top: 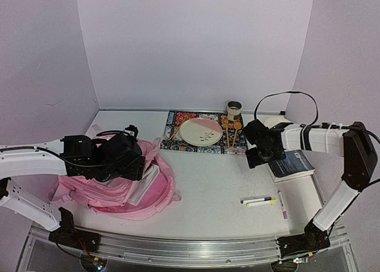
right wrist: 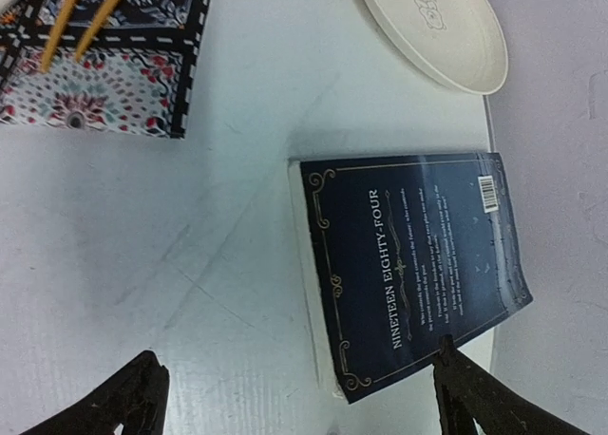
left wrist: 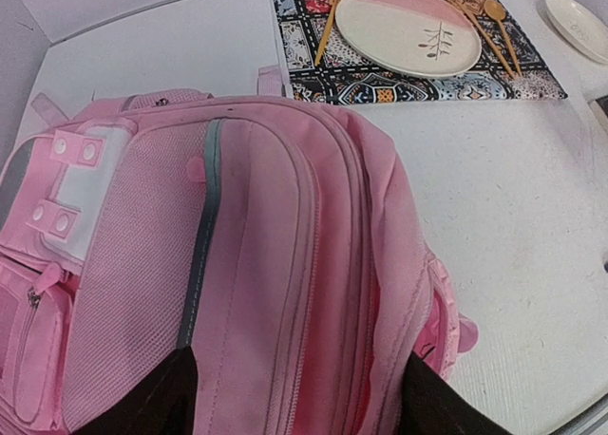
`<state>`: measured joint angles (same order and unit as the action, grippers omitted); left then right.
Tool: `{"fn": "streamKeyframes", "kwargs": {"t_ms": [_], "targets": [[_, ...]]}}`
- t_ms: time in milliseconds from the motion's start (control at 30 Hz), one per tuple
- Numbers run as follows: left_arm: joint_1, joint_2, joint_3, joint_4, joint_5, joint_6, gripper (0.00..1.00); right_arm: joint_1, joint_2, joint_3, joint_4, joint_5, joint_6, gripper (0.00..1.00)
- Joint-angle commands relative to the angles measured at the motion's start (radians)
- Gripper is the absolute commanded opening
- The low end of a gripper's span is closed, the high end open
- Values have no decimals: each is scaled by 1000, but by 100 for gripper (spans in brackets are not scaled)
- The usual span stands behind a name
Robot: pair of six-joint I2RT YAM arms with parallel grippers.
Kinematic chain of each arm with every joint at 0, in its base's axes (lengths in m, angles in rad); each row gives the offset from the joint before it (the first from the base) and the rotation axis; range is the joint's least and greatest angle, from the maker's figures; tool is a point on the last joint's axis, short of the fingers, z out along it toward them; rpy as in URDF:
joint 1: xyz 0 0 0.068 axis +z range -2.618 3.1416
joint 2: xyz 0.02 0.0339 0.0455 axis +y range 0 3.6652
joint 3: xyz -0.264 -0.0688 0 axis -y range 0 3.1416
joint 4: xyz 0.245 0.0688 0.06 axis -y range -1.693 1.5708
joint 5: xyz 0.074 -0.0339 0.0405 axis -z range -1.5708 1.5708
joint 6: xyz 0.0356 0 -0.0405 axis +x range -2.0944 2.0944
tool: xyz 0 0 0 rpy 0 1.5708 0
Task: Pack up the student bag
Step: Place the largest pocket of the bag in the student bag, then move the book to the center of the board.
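The pink student bag [top: 113,192] lies flat at the left of the table, and a white flat item [top: 146,184] shows at its open right side. In the left wrist view the bag [left wrist: 266,264] fills the left and middle of the frame, with its white patch [left wrist: 85,183] at the left. My left gripper [top: 134,164] holds the bag, its zipped ridge between the jaws. My right gripper [top: 259,155] is open and empty just left of a dark blue book [top: 291,164]. The book's cover [right wrist: 408,264] reads "Nineteen Eighty-Four", and its near corner lies between my fingers [right wrist: 114,406].
A patterned placemat [top: 172,138] at the back holds a plate [top: 200,131], wooden utensils [top: 228,132] and a cup [top: 234,110]. A white dish [right wrist: 432,27] lies beyond the book. Two pens [top: 258,201] and a pink pen [top: 282,204] lie near the front right.
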<state>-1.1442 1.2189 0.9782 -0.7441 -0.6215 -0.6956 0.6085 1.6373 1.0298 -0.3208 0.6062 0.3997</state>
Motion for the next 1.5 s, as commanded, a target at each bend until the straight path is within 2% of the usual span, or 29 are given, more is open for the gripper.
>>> {"fn": "streamKeyframes", "kwargs": {"t_ms": [0, 133, 233, 400, 700, 833, 900, 1133, 1300, 1467], "targets": [[23, -45, -14, 79, -22, 22, 77, -15, 105, 42, -142, 129, -37, 93], [47, -51, -33, 115, 13, 35, 82, -25, 194, 60, -179, 180, -47, 84], [62, -41, -42, 140, 36, 40, 84, -28, 245, 80, -189, 194, -50, 74], [82, -13, -46, 151, 62, 44, 86, -39, 309, 97, -207, 212, -53, 63], [106, -17, -38, 162, 88, 55, 87, -89, 405, 123, -215, 225, -68, 53], [109, -25, -38, 162, 90, 54, 87, -103, 440, 137, -208, 209, -87, 44], [110, -27, -39, 163, 92, 52, 87, -103, 456, 144, -202, 188, -105, 36], [112, -33, -35, 164, 95, 52, 87, -103, 470, 135, -154, 51, -168, 16], [112, -43, -36, 164, 95, 52, 87, -103, 442, 118, -136, -52, -194, 10], [113, -46, -35, 166, 93, 53, 87, -106, 370, 114, -132, -218, -227, 10]]}}
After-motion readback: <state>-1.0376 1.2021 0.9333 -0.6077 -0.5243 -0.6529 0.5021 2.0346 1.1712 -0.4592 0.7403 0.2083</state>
